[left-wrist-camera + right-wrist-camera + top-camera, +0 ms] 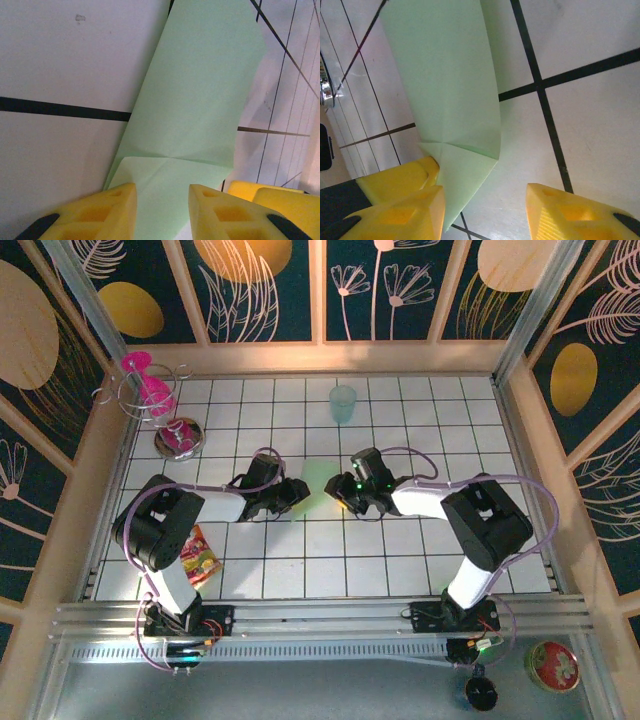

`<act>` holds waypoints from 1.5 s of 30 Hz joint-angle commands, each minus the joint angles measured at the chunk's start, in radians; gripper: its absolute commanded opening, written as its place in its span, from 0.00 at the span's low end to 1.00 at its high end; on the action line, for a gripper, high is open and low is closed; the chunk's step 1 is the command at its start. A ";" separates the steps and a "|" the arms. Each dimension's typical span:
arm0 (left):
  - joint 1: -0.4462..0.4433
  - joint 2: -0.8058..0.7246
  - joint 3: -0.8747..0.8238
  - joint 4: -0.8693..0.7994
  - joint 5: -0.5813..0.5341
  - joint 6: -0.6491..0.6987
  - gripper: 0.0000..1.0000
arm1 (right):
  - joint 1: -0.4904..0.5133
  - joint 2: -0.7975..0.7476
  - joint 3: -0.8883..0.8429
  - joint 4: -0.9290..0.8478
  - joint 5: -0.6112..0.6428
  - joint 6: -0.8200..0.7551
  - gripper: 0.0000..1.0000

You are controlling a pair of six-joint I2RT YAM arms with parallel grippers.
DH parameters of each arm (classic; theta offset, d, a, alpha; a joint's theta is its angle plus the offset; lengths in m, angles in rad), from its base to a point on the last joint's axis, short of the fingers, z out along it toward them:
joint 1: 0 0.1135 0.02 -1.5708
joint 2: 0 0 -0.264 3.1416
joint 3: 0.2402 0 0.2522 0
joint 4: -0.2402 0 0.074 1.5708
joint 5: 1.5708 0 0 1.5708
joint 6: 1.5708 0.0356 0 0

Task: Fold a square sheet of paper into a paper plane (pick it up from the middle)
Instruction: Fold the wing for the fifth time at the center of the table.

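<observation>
top external view: the light green sheet of paper [322, 478] is seen at the middle of the white tiled surface [300, 560], between the left hand [298, 492] and the right hand [347, 496]. in the left wrist view it is shown partly folded, with a sharp cross crease, its near end lying in the gap of the parted yellow fingers [115, 210]; no pinch on it can be made out. in the right wrist view the right hand is partly open and closing, one finger [415, 210] touching the paper's edge. the sheet is judged thin, light, limp, easily creased and apt to slide on glossy tiles; it is best pinched at a folded edge near the middle.
</observation>
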 commanded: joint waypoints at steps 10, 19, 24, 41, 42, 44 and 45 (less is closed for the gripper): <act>0.003 0.021 -0.018 0.000 0.029 -0.014 0.33 | 0.011 0.047 0.037 0.055 -0.021 0.020 0.39; 0.004 0.015 -0.020 0.000 0.030 -0.010 0.32 | 0.004 0.074 0.016 0.179 -0.070 0.030 0.34; 0.005 0.010 -0.020 -0.002 0.029 -0.009 0.33 | -0.003 0.076 -0.013 0.257 -0.096 0.043 0.30; 0.005 -0.017 -0.004 -0.020 0.029 0.028 0.33 | -0.025 0.116 0.009 0.243 -0.087 0.029 0.19; 0.006 -0.020 -0.004 -0.017 0.032 0.036 0.33 | -0.031 0.117 0.012 0.243 -0.085 0.026 0.16; 0.005 -0.032 -0.004 -0.006 0.038 0.053 0.34 | -0.037 0.115 0.021 0.232 -0.081 0.019 0.09; 0.005 -0.038 -0.004 -0.001 0.038 0.069 0.34 | -0.039 0.111 0.026 0.224 -0.076 0.015 0.06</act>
